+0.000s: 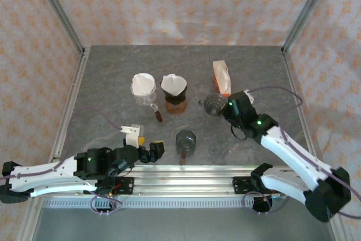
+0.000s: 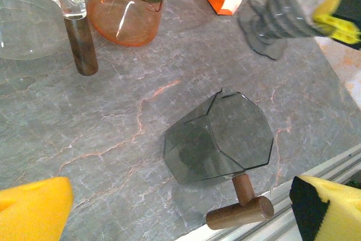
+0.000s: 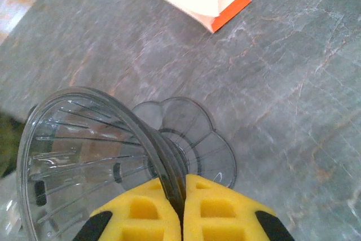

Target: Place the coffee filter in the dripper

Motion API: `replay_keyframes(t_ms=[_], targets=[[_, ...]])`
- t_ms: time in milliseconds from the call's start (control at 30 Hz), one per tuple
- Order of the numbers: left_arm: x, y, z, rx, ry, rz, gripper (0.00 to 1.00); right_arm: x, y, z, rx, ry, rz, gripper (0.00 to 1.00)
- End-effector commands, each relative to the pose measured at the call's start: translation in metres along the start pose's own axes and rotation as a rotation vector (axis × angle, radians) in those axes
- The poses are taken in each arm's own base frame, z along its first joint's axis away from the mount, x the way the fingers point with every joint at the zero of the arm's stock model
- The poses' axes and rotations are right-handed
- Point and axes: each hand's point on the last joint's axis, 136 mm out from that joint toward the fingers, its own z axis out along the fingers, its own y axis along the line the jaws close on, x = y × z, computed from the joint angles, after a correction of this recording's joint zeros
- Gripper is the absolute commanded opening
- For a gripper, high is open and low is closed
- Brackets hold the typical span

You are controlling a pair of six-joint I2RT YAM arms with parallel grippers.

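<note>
Right gripper [image 3: 184,195]: yellow pads pressed together on the thin wall of the clear ribbed dripper [image 3: 84,156], one pad inside the cone, one outside. The dripper stands roughly upright with its mouth open upward. I cannot tell whether its scalloped base flange is resting on the table.

Left gripper [image 1: 151,146]: jaws wide apart, holding nothing, raised at the near edge. A dark grey carafe stands upright just in front of it, wooden handle toward the rail.

Task's thing: pack of paper filters [image 1: 221,76], cream with an orange end, flat on the grey table [image 1: 113,71] towards the far right.

Key relation: the pack lies just beyond the right gripper [image 1: 224,107], on the far side of the held dripper [image 1: 212,105], near it but not touching. Its long axis runs away from the arm bases and leans slightly. The right arm is much nearer. The left arm is well apart, with the dark carafe in between.

Judgement: the nearer arm is busy gripping the cone, so either it lets go and reaches forward, or the left arm crosses the table.

Also present: two other drippers already lined with white filters left of centre, one on an orange carafe [image 1: 176,104].
</note>
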Motion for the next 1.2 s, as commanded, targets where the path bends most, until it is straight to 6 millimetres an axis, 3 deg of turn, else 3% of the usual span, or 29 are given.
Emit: replay_keyframes(t_ms=[0, 167, 367, 767, 1167], targets=[[-0.01, 0.012, -0.004, -0.059, -0.045, -0.013, 1.0, 0.023, 0.003, -0.028, -0.052, 0.114, -0.129, 0.0], [-0.016, 0.018, -0.008, -0.09, -0.063, -0.002, 1.0, 0.053, 0.04, -0.063, -0.173, 0.266, -0.275, 0.0], [-0.022, 0.024, -0.015, -0.106, -0.087, -0.012, 1.0, 0.086, 0.072, -0.073, -0.203, 0.401, -0.381, 0.0], [-0.017, 0.03, -0.013, -0.107, -0.086, -0.023, 1.0, 0.111, 0.086, -0.043, -0.206, 0.465, -0.39, 0.0], [-0.017, 0.034, -0.014, -0.113, -0.095, -0.027, 1.0, 0.121, 0.075, -0.031, -0.168, 0.482, -0.393, 0.0]])
